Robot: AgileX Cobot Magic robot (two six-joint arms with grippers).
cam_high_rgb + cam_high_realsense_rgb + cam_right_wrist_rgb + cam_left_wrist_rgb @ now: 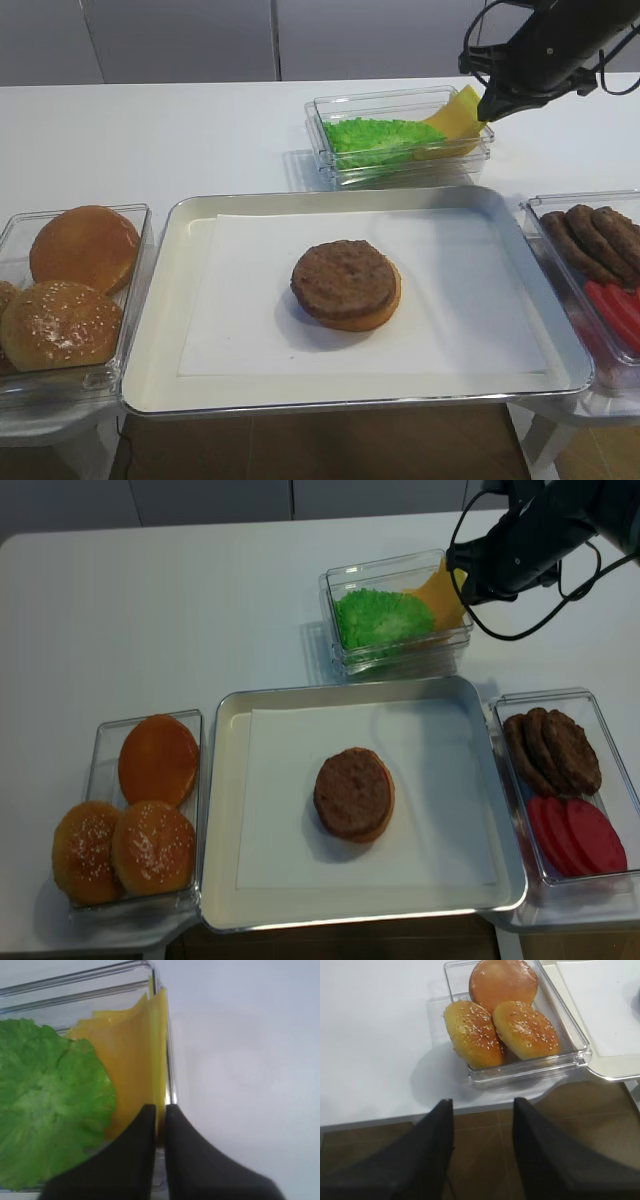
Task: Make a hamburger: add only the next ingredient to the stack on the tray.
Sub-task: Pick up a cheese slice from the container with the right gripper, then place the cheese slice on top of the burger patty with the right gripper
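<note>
The yellow cheese slice (132, 1060) leans on edge against the right wall of a clear container (330, 165) behind the tray. My right gripper (160, 1110) reaches down into that container's right end, its fingers pinched onto the slice's thin edge. In the high view the right gripper (490, 108) is at the cheese (455, 118). The stack, a brown patty (343, 275) on a tan bottom bun (383, 308), sits mid-tray on white paper. The silver tray (165, 300) fills the table's front. My left gripper (482, 1110) hangs open over the floor before the table edge, holding nothing.
Ruffled green lettuce (385, 135) shares the cheese container. A clear box of bun tops (70, 280) stands left of the tray. Another clear box with patties (595, 235) and red tomato slices (620, 310) stands to the tray's right.
</note>
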